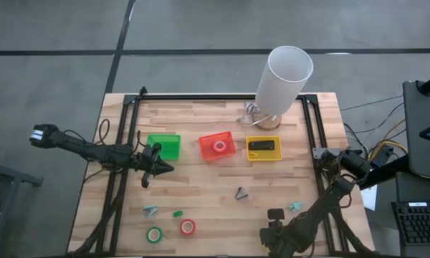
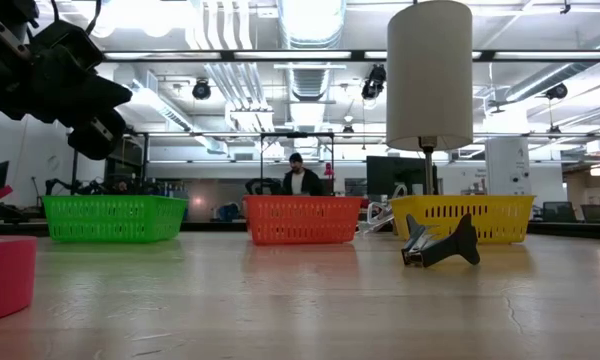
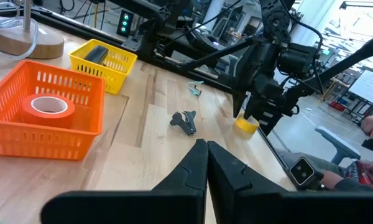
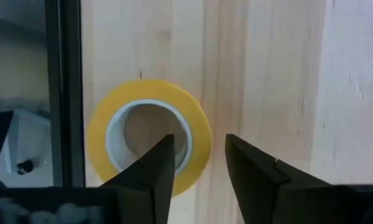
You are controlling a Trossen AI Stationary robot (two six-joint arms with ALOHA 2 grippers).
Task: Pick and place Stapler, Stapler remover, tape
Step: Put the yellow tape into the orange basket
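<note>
Low in the high view's frame, the right tool [image 4: 199, 165] hangs spread over a flat yellow ring of tape [image 4: 148, 134] at the wooden table [image 1: 201, 193] edge; a clean pick needs one finger inside the hole. The roll lies flat, no long axis. Left tool [image 3: 206, 163], pressed together, waits centre-left.

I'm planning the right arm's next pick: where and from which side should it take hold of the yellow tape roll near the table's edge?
Grip across one wall of the ring from straight above. The yellow tape roll lies flat on the wood with its hole facing up, so one finger can drop into the centre and one outside the rim. The right claw hangs open over it, already lined up roughly that way.
</note>
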